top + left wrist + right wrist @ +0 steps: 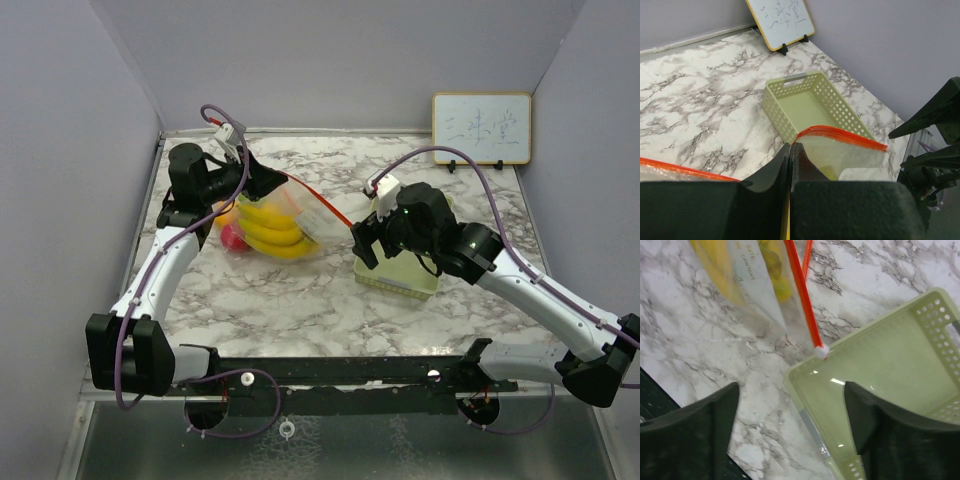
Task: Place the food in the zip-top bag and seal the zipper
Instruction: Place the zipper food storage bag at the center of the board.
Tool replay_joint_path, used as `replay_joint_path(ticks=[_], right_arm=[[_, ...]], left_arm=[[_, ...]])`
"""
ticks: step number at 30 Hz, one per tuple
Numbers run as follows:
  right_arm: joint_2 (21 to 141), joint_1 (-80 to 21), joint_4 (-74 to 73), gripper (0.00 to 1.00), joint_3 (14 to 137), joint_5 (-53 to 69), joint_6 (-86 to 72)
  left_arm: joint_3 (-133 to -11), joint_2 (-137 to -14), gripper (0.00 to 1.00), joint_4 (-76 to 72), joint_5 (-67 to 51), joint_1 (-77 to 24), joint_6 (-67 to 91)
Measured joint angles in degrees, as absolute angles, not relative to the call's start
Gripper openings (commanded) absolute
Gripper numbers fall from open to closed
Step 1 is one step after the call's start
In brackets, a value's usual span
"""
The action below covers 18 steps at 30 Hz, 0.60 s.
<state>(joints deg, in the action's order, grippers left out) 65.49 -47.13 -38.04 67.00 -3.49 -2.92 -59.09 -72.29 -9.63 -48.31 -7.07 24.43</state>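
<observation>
Wrist view, left fingers (790, 156): pressed together, pinching the clear film of the zip-top bag (840, 157) just below its orange zipper (845, 134). From the pinch the zipper arcs toward the right of the frame. A second orange run lies low at the left edge. A sliver of yellow shows between the finger bodies at the bottom; cannot tell what it is.

Top view, right fingers (364, 243): over the left end of the pale green tray (400, 288), just right of the bag. In their own wrist view they are spread wide, one in each bottom corner, nothing between them. Under the gap lie the tray's corner rim and the marbled tabletop (300, 300). The zipper's white end piece lines up with that corner in this view, but hangs in the air well above the tray. Two orange tracks are parted at the top of that frame and meet at the white end.

Food: bananas (270, 228) lie inside the bag, centre-left of the top view, just beside the left fingers. A red-pink fruit (232, 238) sits at the bag's left end; cannot tell whether it is under the film. A small yellow piece (782, 288) shows through the film, upper middle of the right wrist view.

A whiteboard (481, 128) stands at the upper right of the top view, well apart from the bag.
</observation>
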Motion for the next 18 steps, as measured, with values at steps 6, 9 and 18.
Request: replay_joint_path(ticks=[6,9,18], right_arm=[[69.49,-47.11,-38.7,1.0,73.28,-6.59,-5.69],[70.87,-47.0,-39.27,1.0,76.49,-6.83,-7.27],[71.75,-46.87,-39.66,1.0,77.65,-6.83,-9.52]], left_arm=[[-63.29,-77.08,0.99,-4.14,-47.44,-7.07,25.08],[-66.37,-79.2,0.99,1.19,-43.83,-7.07,25.1],[-73.78,-80.88,0.99,20.43,-15.99,-7.07,29.34]])
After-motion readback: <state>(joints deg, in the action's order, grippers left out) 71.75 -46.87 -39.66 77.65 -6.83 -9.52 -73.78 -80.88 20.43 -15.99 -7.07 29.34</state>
